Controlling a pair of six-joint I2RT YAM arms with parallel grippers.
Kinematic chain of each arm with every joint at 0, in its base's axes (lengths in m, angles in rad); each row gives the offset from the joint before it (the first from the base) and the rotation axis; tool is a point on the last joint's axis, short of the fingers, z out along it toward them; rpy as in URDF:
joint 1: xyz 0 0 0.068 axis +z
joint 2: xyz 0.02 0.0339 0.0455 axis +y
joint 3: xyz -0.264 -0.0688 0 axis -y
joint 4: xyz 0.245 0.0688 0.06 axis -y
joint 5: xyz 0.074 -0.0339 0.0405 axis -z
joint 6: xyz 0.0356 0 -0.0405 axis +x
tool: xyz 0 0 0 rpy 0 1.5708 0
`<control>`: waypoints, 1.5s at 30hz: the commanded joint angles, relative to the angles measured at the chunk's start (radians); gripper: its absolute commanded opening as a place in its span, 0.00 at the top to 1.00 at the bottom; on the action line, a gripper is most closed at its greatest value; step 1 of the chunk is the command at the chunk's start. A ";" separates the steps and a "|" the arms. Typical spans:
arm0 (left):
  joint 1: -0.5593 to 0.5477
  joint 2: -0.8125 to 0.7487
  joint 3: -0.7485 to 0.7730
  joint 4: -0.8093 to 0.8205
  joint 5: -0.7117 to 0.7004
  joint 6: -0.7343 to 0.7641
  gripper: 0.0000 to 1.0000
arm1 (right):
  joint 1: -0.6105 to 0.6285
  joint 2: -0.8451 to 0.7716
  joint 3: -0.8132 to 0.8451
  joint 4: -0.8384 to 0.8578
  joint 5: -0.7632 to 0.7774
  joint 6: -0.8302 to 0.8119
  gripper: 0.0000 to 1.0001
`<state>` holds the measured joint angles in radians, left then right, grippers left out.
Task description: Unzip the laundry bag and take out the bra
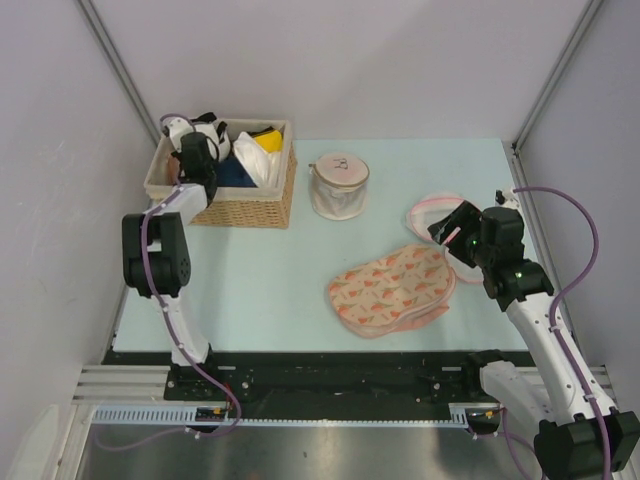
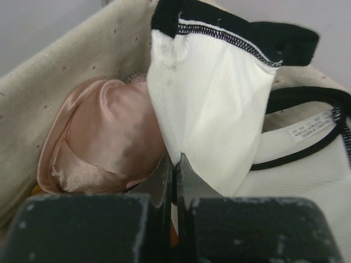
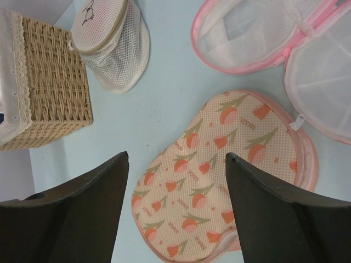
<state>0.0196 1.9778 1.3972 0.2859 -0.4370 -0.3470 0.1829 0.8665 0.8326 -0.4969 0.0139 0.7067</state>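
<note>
The laundry bag (image 1: 392,290) lies flat on the table right of centre, cream-peach with pink-red prints; it also shows in the right wrist view (image 3: 219,181), where its near edge gapes a little. My right gripper (image 1: 455,235) is open and empty above the bag's right end, its fingertips (image 3: 176,156) apart over the fabric. My left gripper (image 1: 195,160) is inside the wicker basket (image 1: 250,210). Its jaws (image 2: 176,164) are shut on a fold of the bra (image 2: 214,109), which has white padded cups and black edging.
A pink satin garment (image 2: 98,142) lies beside the bra in the basket, with navy and yellow-white garments (image 1: 255,150). A small cylindrical white mesh bag (image 1: 338,185) stands beside the basket. A round white mesh bag with a pink rim (image 1: 430,210) lies open behind the right gripper.
</note>
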 commanded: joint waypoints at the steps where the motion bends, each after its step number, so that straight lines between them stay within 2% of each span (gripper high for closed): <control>1: -0.010 -0.175 -0.018 -0.034 0.035 0.003 0.99 | -0.003 -0.017 0.005 0.014 0.015 -0.003 0.25; 3: -0.010 -0.221 -0.047 -0.045 0.050 0.008 0.74 | -0.003 -0.018 0.000 0.020 0.012 -0.001 0.25; 4: -0.010 -0.262 -0.058 -0.053 0.053 0.009 0.53 | -0.003 -0.018 -0.003 0.024 0.000 0.000 0.25; 7: -0.009 -0.362 -0.099 -0.076 0.038 0.011 0.32 | 0.000 -0.011 -0.009 0.034 -0.003 -0.004 0.25; 12: -0.010 -0.545 -0.214 -0.031 0.070 0.023 0.29 | 0.006 -0.026 -0.013 0.026 -0.028 -0.006 0.25; 14: -0.010 -0.559 -0.211 -0.008 0.107 0.040 0.23 | 0.007 -0.035 -0.018 0.026 -0.026 -0.004 0.25; 15: -0.009 -0.542 -0.190 -0.017 0.176 0.048 0.22 | 0.007 -0.041 -0.023 0.024 -0.026 -0.001 0.25; 19: -0.052 -0.380 0.055 -0.196 0.251 0.117 0.15 | 0.010 -0.049 -0.027 0.021 -0.023 0.007 0.25; 22: -0.060 -0.265 0.181 -0.231 0.284 0.149 0.10 | 0.016 -0.067 -0.035 0.009 -0.014 0.022 0.25; 24: -0.061 -0.136 0.270 -0.278 0.249 0.195 0.10 | 0.016 -0.072 -0.039 0.008 0.012 0.028 0.25; 25: -0.061 -0.084 0.377 -0.341 0.200 0.209 0.10 | 0.018 -0.070 -0.040 0.008 0.012 0.030 0.25; 27: -0.061 0.042 0.488 -0.439 0.138 0.255 0.10 | 0.018 -0.067 -0.040 0.008 0.014 0.031 0.25; 29: -0.061 0.090 0.589 -0.473 0.078 0.272 0.11 | 0.020 -0.066 -0.040 0.003 0.018 0.030 0.25; 34: -0.058 0.151 0.594 -0.424 0.035 0.313 0.14 | 0.018 -0.046 -0.040 0.006 0.024 0.027 0.25; 41: -0.023 0.179 0.565 -0.425 0.072 0.241 0.16 | 0.017 0.018 -0.040 0.061 -0.003 0.019 0.25; 42: 0.011 0.182 0.553 -0.424 0.075 0.240 0.16 | 0.016 0.026 -0.040 0.066 -0.003 0.019 0.25; 45: 0.017 0.199 0.536 -0.433 0.078 0.240 0.21 | 0.016 0.045 -0.040 0.092 -0.032 0.019 0.25</control>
<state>-0.0006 2.1612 1.9266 -0.1394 -0.3614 -0.0910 0.1989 0.8948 0.7921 -0.4751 0.0097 0.7292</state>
